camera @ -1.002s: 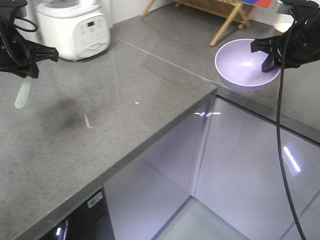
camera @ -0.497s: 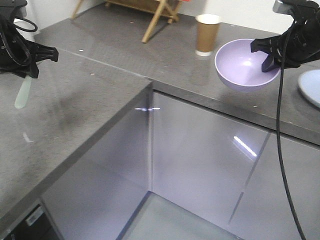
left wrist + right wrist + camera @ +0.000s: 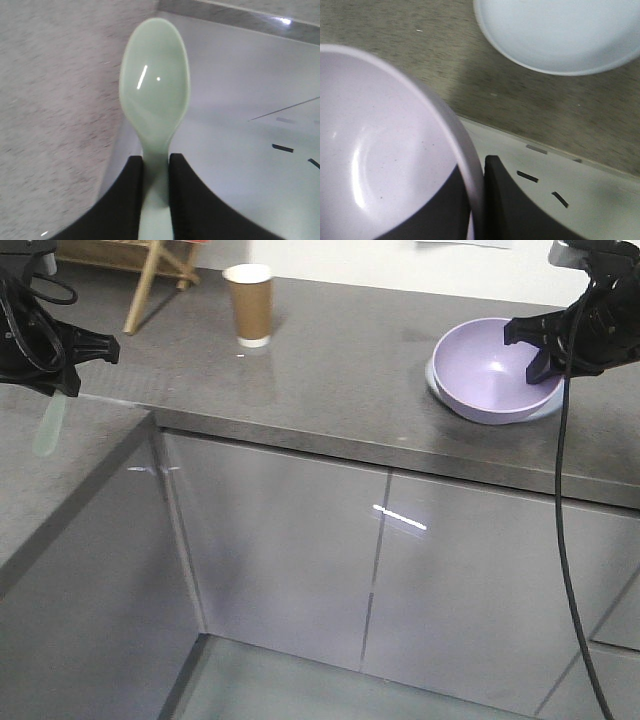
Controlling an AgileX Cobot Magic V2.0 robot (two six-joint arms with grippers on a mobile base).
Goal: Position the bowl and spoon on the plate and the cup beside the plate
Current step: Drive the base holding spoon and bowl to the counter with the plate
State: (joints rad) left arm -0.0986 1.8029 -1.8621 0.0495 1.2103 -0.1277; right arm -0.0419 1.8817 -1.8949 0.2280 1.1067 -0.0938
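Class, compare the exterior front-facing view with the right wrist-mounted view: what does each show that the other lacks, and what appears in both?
Only the front view shows the cup standing on the counter and the left gripper holding the spoon. Only the wrist view shows the open face of the plate, with bare counter showing between it and the bowl. Both show the bowl, gripped at its rim by the right gripper, and the counter.

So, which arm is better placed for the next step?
Right: the right gripper holds the bowl near the plate, while the left gripper holds the spoon far off to the side.
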